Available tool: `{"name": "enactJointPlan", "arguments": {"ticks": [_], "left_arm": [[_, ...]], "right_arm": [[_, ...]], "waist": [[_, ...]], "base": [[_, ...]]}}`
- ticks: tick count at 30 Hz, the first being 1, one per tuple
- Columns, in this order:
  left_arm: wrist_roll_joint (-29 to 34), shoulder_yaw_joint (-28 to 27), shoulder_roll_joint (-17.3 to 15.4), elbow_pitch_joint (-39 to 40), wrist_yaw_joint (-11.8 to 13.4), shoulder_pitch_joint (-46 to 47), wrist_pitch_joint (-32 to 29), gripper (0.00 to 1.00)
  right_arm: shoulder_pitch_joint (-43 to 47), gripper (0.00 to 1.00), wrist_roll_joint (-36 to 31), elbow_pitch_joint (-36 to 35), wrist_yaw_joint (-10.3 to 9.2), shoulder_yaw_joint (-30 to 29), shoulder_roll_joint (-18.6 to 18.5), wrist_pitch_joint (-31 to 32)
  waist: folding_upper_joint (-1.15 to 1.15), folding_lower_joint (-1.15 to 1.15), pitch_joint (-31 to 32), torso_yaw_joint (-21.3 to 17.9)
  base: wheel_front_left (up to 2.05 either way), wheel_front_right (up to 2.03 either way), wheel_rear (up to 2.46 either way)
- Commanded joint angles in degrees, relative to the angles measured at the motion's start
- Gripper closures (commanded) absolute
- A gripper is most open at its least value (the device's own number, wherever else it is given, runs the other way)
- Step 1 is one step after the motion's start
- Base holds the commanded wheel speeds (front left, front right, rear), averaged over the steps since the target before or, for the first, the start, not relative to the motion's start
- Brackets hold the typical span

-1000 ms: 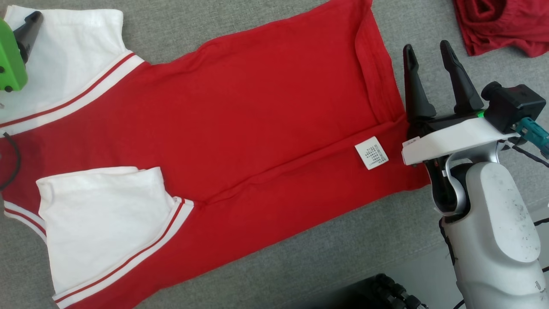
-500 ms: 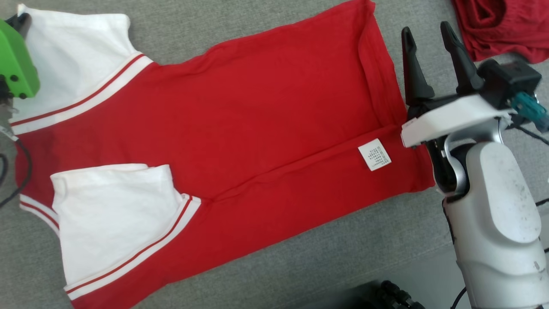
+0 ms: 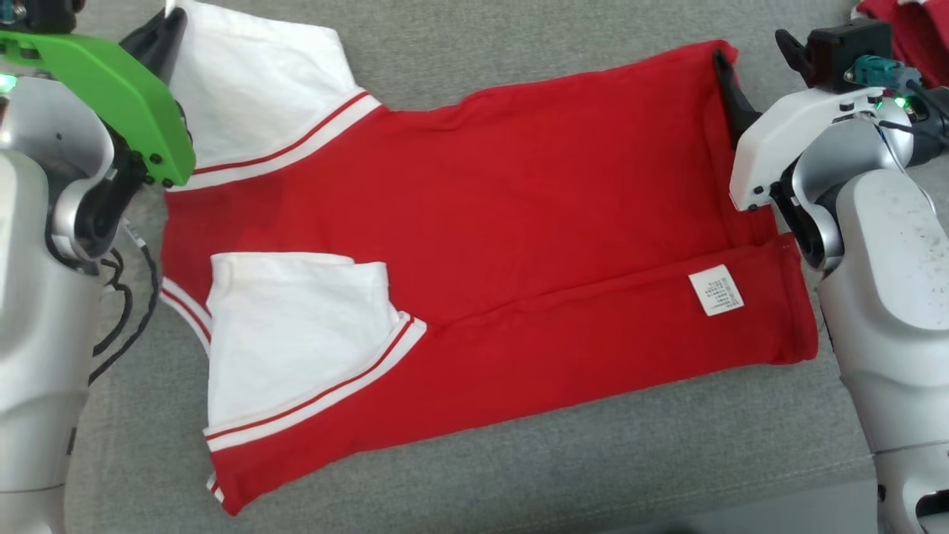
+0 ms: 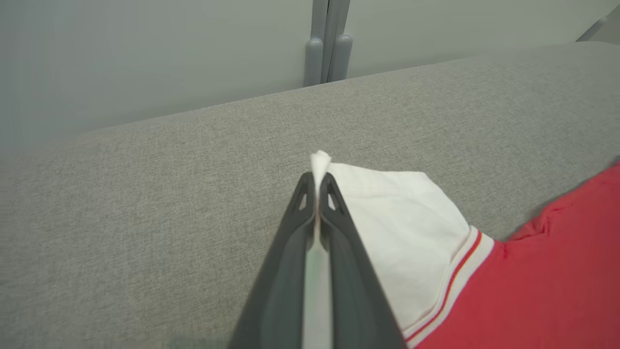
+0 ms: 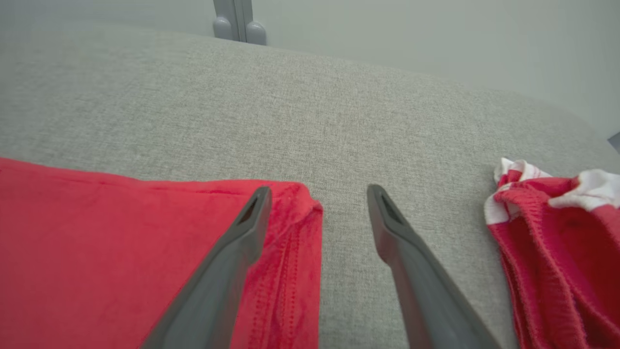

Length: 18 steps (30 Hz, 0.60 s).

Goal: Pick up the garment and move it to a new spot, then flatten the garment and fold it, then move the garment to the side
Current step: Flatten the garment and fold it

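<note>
The garment (image 3: 519,222), a red shirt with white sleeves, lies flat on the grey cushion (image 3: 519,460), its near side folded over along its length. My left gripper (image 3: 172,22) is at the far left, shut on the tip of the far white sleeve (image 4: 387,218). In the left wrist view the gripper (image 4: 317,182) pinches a small tuft of white cloth between its fingertips. My right gripper (image 5: 317,196) stands open over the garment's far hem corner (image 5: 300,213), one finger above the red cloth and the other above bare cushion.
A second red-and-white garment (image 5: 547,232) lies bunched to the right of my right gripper, also seen at the head view's top right corner (image 3: 916,33). A white care label (image 3: 715,289) shows near the hem. A grey wall panel (image 4: 145,53) rises behind the cushion.
The head camera has shifted, bringing both forearms into view. My left gripper has shut on the far sleeve's tip. My right gripper has moved up along the hem to its far corner, still open.
</note>
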State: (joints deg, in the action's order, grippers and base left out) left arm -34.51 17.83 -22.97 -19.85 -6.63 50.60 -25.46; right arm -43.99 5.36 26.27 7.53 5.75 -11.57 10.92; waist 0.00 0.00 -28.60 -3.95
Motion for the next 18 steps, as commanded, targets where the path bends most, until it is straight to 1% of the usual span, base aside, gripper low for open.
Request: {"name": "enactJointPlan", "arguments": {"ticks": [1,5,7,8,9,10,12,18], "left_arm": [[-0.28,0.22,0.32,0.61,-0.28,-0.96,0.73,1.00],[-0.86,0.82,0.53,1.38,-0.37,-2.23,2.03,1.00],[-1.18,0.96,0.49,1.58,-0.43,-2.60,2.50,1.00],[-1.26,1.00,0.46,1.61,-0.45,-2.77,2.66,1.00],[-1.35,1.03,0.43,1.57,-0.40,-2.93,2.86,1.00],[-1.50,1.05,0.37,1.49,-0.41,-3.10,3.02,1.00],[-1.64,1.09,0.28,1.23,-0.43,-3.29,3.23,1.00],[-1.67,1.30,0.47,0.19,-0.32,-3.47,4.13,1.00]], "right_arm": [[-0.86,0.00,0.48,1.36,-0.10,0.94,-0.92,1.22],[-2.81,0.00,1.47,4.90,-0.09,3.69,-3.30,4.02],[-3.58,0.50,1.76,6.58,-0.10,4.46,-4.20,4.96],[-3.92,0.65,1.87,7.40,-0.10,4.59,-4.64,5.38],[-4.30,0.76,1.81,8.09,-0.10,4.54,-5.02,5.73],[-4.67,0.90,1.64,8.90,-0.10,4.21,-5.29,6.37],[-5.02,1.00,1.49,10.17,-0.10,3.88,-5.35,7.19],[-6.01,1.00,2.76,12.67,-0.10,4.13,-4.82,6.38]], "waist": [[0.00,0.00,1.73,3.10],[0.00,0.00,1.95,4.33],[0.00,0.00,2.07,4.62],[0.00,0.00,2.16,4.75],[0.00,0.00,2.25,4.84],[0.00,0.00,2.38,4.91],[0.00,0.00,2.63,4.94],[0.00,0.00,3.68,4.57]], "base": [[0.00,0.00,0.00],[0.00,0.00,0.00],[0.00,0.00,0.00],[0.00,0.00,0.00],[0.00,0.00,0.00],[0.00,0.00,0.00],[0.00,0.00,0.00],[0.00,0.00,0.00]]}}
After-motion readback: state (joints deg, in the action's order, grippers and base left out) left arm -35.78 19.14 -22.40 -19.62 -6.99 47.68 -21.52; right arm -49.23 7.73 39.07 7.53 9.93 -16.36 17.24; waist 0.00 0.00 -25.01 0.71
